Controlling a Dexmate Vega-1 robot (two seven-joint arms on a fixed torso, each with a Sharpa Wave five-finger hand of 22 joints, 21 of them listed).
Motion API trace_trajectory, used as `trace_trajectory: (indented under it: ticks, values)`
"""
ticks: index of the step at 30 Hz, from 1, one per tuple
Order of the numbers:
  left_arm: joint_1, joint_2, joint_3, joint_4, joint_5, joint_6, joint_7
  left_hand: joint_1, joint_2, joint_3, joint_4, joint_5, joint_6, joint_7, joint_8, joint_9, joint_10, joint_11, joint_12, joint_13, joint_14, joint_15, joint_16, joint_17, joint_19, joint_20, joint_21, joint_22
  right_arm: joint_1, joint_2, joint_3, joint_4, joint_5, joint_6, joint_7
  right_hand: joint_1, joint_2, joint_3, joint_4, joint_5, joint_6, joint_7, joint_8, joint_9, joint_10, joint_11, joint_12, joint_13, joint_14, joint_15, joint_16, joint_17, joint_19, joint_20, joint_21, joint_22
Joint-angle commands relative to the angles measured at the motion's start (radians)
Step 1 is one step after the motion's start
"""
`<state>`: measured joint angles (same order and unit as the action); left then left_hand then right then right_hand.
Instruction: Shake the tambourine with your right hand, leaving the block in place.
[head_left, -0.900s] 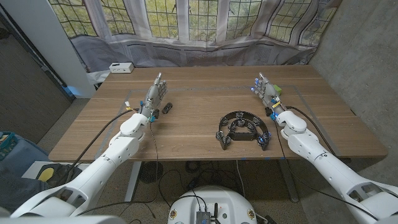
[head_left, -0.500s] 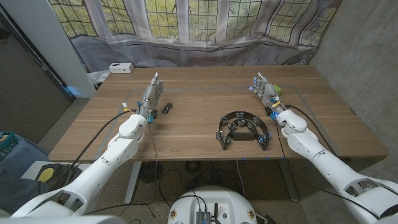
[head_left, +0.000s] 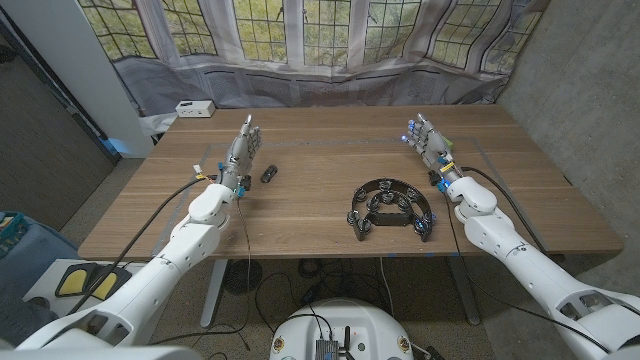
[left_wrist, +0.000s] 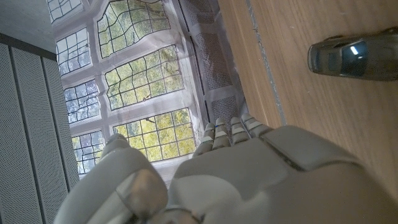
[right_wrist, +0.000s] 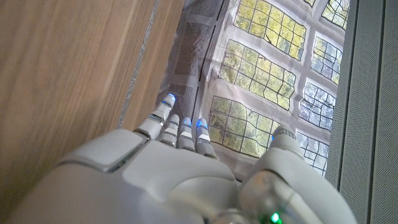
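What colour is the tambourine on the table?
The tambourine is black with silvery jingles, seen best in the head view.

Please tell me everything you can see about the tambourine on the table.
The tambourine is a black half-moon frame that looks like plastic, with small silvery metal jingles set along its curve and a bar with a handle opening across the straight side. It lies flat on the wooden table, near the front edge and toward the robot's right. Nothing touches it: the right hand is raised farther back, apart from it.
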<state>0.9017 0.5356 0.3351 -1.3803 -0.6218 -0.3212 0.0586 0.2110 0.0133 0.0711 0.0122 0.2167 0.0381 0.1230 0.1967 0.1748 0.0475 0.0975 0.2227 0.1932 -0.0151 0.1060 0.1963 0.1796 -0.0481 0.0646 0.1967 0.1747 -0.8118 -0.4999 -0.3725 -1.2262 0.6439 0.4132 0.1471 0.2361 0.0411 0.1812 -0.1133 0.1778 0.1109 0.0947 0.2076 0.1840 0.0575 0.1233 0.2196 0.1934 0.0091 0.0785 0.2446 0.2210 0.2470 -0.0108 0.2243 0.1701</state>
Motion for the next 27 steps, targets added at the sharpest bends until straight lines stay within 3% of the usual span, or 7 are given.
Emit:
trace_trajectory:
  ticks: [1,27]
  values:
    - [0.004,0.008,-0.001,-0.018,0.017,0.001,0.012,0.013,0.004,0.008,-0.007,-0.001,0.016,0.005,0.009,0.003,0.016,0.002,0.010,0.001,0.016,0.004,0.006,0.001,0.006,0.008,0.007,0.004,-0.033,-0.016,0.015,-0.036,0.005,0.036,0.003,0.008,0.004,0.004,-0.004,0.006,0.014,0.000,0.003,0.003,0.009,-0.002,0.005,0.001,0.006,-0.001,0.002,0.003,0.012,0.002,0.007,0.004]
    - [0.022,0.012,-0.001,-0.028,0.025,-0.006,0.015,0.026,0.016,0.013,-0.014,-0.005,0.039,0.005,0.008,0.003,0.035,0.006,0.012,0.002,0.037,0.005,0.005,0.000,0.024,0.016,0.009,0.003,-0.138,-0.057,0.044,-0.165,-0.019,0.079,-0.056,0.008,0.007,0.003,-0.005,0.005,0.028,-0.005,0.002,0.003,0.041,0.003,0.010,0.002,0.040,0.000,0.010,0.004,0.036,0.009,0.006,0.004]
